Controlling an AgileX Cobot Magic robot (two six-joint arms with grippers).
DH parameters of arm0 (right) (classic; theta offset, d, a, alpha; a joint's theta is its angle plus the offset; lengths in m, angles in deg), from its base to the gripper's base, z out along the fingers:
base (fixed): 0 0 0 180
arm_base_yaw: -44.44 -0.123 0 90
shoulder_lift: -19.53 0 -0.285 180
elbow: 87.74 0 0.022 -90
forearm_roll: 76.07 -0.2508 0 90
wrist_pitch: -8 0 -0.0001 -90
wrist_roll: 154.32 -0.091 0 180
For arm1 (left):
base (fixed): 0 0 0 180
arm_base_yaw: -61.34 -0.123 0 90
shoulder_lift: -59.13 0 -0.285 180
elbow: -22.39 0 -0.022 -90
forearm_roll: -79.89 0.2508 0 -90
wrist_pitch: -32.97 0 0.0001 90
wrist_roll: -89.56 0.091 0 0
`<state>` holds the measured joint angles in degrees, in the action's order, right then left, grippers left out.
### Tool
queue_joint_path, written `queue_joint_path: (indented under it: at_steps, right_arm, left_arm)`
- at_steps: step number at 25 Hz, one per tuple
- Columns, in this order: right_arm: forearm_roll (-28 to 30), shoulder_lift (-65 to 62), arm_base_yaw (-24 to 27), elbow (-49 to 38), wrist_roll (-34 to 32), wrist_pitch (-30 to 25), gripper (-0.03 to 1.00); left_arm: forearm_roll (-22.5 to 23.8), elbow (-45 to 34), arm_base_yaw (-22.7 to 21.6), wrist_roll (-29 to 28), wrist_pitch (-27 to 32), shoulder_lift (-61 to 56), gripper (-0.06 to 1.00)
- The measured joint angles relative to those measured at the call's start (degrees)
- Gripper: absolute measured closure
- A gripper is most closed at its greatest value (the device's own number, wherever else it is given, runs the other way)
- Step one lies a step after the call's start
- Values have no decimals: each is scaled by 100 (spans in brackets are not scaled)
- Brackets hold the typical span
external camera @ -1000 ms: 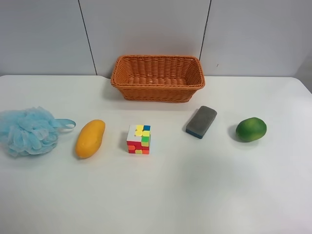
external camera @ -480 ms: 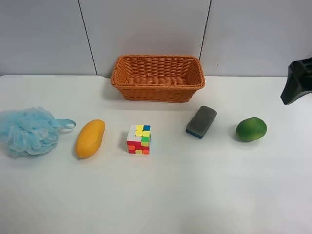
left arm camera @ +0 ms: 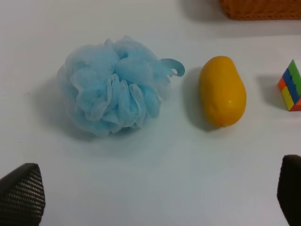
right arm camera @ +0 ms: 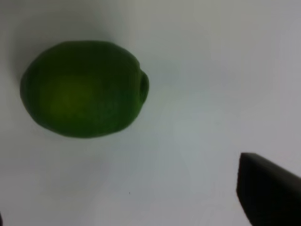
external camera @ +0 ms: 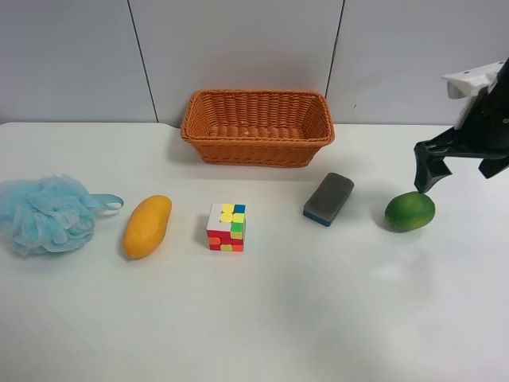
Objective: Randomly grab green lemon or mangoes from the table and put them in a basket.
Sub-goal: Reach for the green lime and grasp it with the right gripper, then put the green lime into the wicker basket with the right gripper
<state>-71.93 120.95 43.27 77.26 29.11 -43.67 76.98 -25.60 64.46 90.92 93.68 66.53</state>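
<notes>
The green lemon (external camera: 409, 211) lies on the white table (external camera: 262, 318) at the right; it is large in the right wrist view (right arm camera: 82, 89). My right gripper (external camera: 455, 163) hangs open just above and behind it, one dark finger (right arm camera: 268, 193) showing, not touching. The orange-yellow mango (external camera: 147, 226) lies at the left, also in the left wrist view (left arm camera: 222, 90). My left gripper (left arm camera: 155, 193) is open and empty, short of the mango, and is out of the exterior high view. The wicker basket (external camera: 257, 151) stands at the back centre and looks empty.
A blue mesh bath sponge (external camera: 46, 212) lies left of the mango, also in the left wrist view (left arm camera: 113, 92). A colourful puzzle cube (external camera: 227, 228) sits mid-table. A grey and blue eraser block (external camera: 328, 199) lies between the cube and the lemon.
My right arm has come in from the exterior high view's right edge and moved leftwards and down to just above the green lemon. Nothing on the table has moved.
</notes>
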Motion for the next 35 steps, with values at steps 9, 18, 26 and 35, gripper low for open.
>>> queue_joint_path:
  at_steps: [9,18,26,35]
  right_arm:
    - [-12,1191,0,13,226,832,-2]
    - [-248,1710,0,13,630,1322,-2]
    - [-307,1716,0,13,666,1375,18]
    - [-414,1701,0,13,666,1358,18]
  left_arm:
    - [0,0,0,0,0,0,-5]
    - [0,0,0,0,0,0,-5]
    - [0,0,0,0,0,0,-5]
    - [0,0,0,0,0,0,-5]
